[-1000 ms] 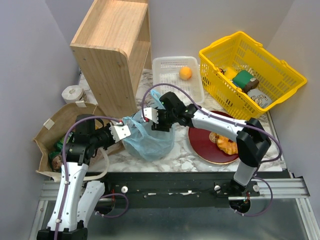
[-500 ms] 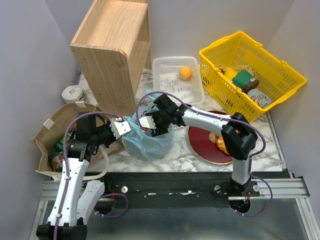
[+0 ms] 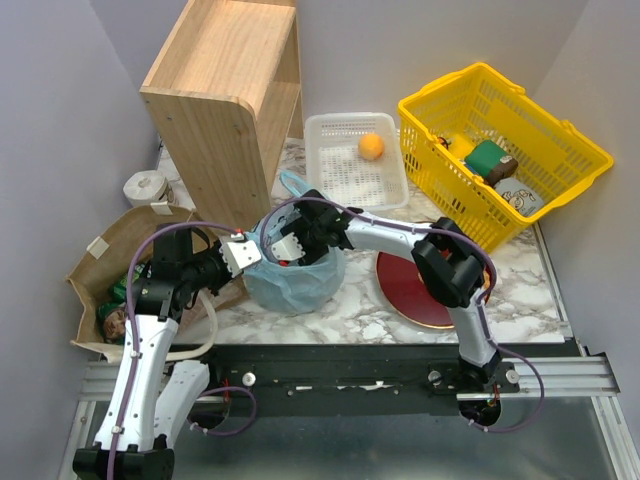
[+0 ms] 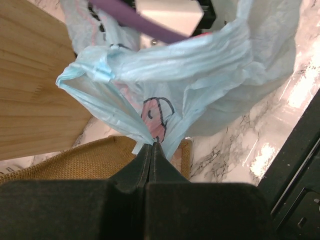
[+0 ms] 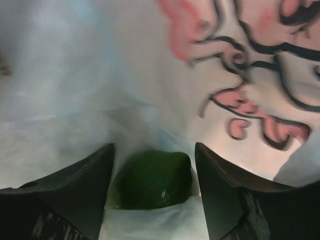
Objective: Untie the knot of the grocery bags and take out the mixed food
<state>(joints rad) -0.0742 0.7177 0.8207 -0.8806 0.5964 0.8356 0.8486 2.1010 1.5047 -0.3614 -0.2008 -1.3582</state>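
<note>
Over the marble at the middle of the table, my right gripper (image 3: pixel 283 247) has pushed further left than half a second ago. It now sits inside the mouth of the blue plastic bag (image 3: pixel 297 283), with its elbow swung over the red plate (image 3: pixel 402 292). My left gripper (image 3: pixel 243 256) has kept its place at the bag's left rim.

The bag is thin, crumpled and translucent, with pink-and-black cartoon print. It slumps between the wooden shelf (image 3: pixel 222 100) and the plate, just beside the brown paper bag (image 3: pixel 105 262).

From the left wrist I see the jaws pressed together on a pinch of the film, which fans up from them to a stretched handle loop. A small bunched twist there may be the knot (image 4: pixel 102 72), though I cannot be sure.

From the right wrist, the fingers (image 5: pixel 70 195) stand wide apart. A dark green fruit (image 5: pixel 152 181) lies between them inside the bag, and seems to touch neither.
</note>
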